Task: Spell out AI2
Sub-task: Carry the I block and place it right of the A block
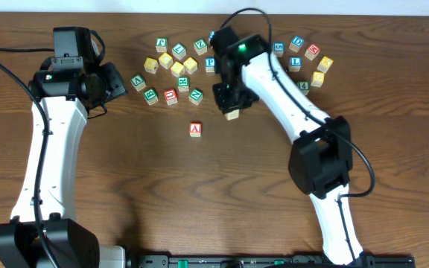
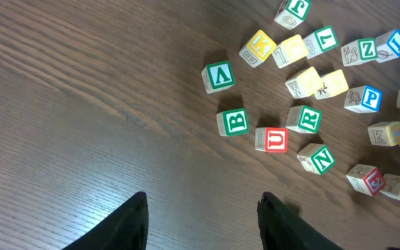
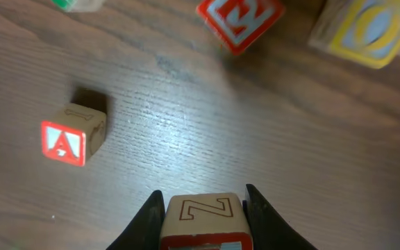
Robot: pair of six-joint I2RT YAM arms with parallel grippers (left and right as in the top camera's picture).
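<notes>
The right gripper [image 3: 203, 198] holds a wooden cube [image 3: 201, 215] just short of the A block [image 3: 64, 142].
Its fingers are clamped on two opposite flat sides. The red-edged face suggests the I, though only an outlined letter shows. The cube looks light, rigid and smooth, so it should suit this square, centred pinch. Past the A block lies the loose pile [image 1: 177, 63]; the 2 block cannot be picked out there. Well aside from the A block, the left gripper [image 2: 203, 219] hangs spread and empty.
</notes>
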